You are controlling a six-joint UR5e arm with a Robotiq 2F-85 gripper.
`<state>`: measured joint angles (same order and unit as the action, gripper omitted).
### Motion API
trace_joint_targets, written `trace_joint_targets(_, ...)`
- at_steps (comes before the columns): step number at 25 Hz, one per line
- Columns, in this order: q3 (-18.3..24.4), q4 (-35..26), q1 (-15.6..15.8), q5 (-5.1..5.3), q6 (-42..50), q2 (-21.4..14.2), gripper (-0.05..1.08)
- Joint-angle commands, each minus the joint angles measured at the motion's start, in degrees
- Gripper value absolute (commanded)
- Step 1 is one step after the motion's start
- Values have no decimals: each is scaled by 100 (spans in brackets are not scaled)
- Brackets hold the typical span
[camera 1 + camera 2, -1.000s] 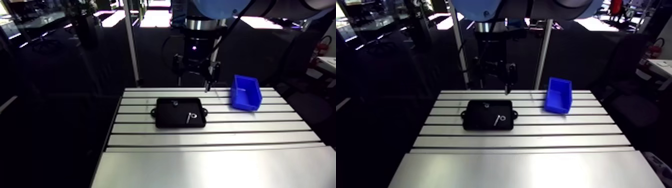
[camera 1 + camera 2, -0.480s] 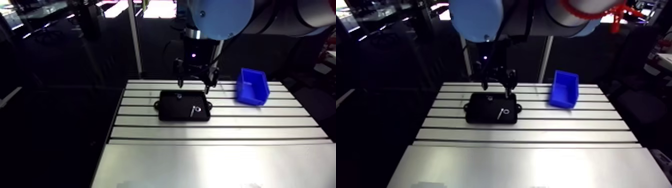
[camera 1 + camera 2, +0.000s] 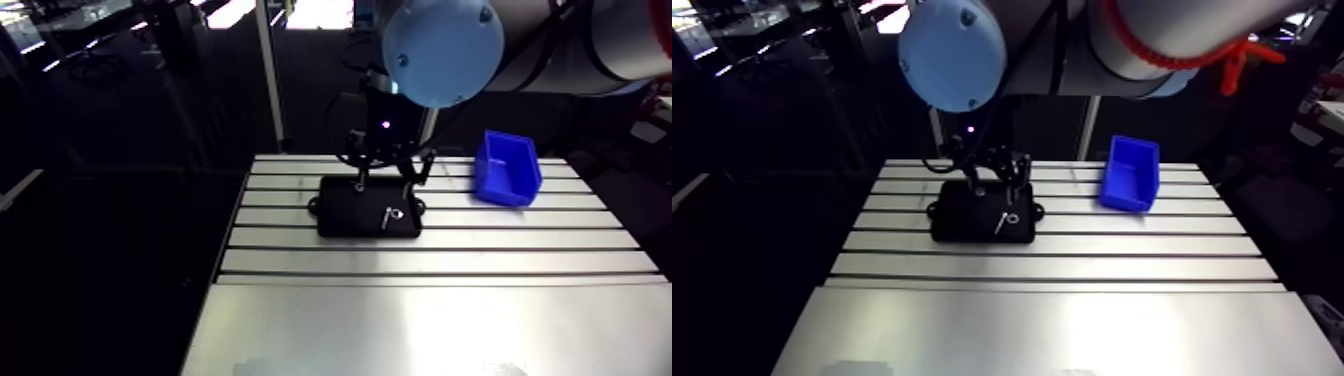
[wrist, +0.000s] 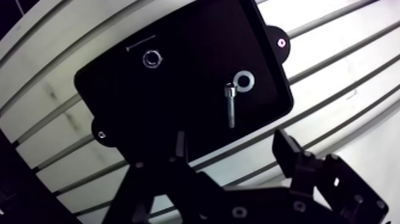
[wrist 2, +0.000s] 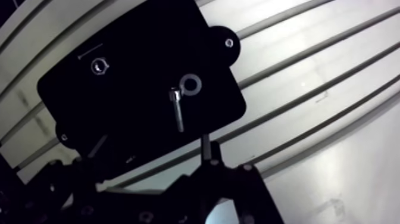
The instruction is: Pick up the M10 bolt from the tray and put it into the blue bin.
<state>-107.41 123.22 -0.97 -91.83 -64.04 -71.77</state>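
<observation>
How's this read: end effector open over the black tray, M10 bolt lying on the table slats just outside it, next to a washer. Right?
One thing is off. The wrist view shows the M10 bolt lying inside the black tray, not outside it. The rest holds: the washer sits next to it, and the end effector is open over the tray.

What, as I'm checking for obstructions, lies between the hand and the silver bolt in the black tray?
Only bare floor of the black plastic tray, the wrist view shows; the open hand hangs short of the silver bolt.
</observation>
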Motion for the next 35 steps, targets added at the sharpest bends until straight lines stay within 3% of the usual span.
trace_joint_targets(1, -136, 234, 0, -6, -33, 89, 27)
trace_joint_targets(22, -171, 252, -79, 12, -341, 309, 32)
trace_joint_targets(27, -215, 612, -79, 12, -385, 405, 35)
trace_joint_targets(35, -224, 691, -79, 12, -429, 502, 38)
